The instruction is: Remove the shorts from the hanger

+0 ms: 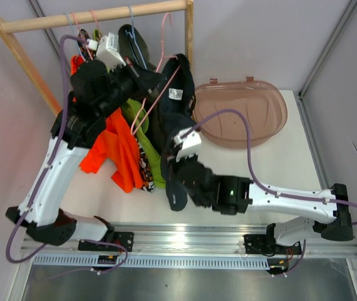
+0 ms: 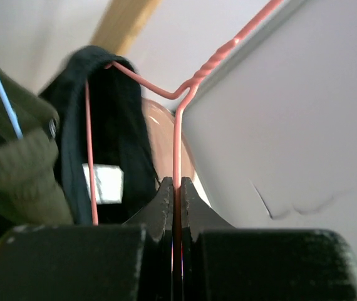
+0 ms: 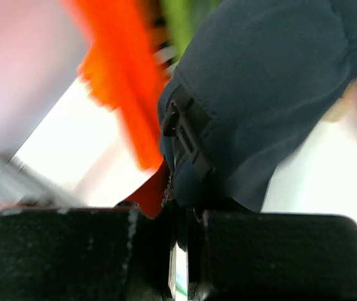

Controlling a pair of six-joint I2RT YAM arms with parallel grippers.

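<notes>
At the right wrist, the orange shorts (image 3: 125, 81) and lime green shorts (image 3: 181, 22) blur; the camouflage shorts (image 1: 144, 168) hang mostly hidden between them.

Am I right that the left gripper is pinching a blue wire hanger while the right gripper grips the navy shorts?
Not quite: the left gripper is pinching the pink wire hanger, not a blue one, as the left wrist view shows. The right gripper does grip the navy shorts.

Probably a robot lab: aluminium rail (image 1: 185, 241), bare partition walls (image 1: 241, 37)
</notes>
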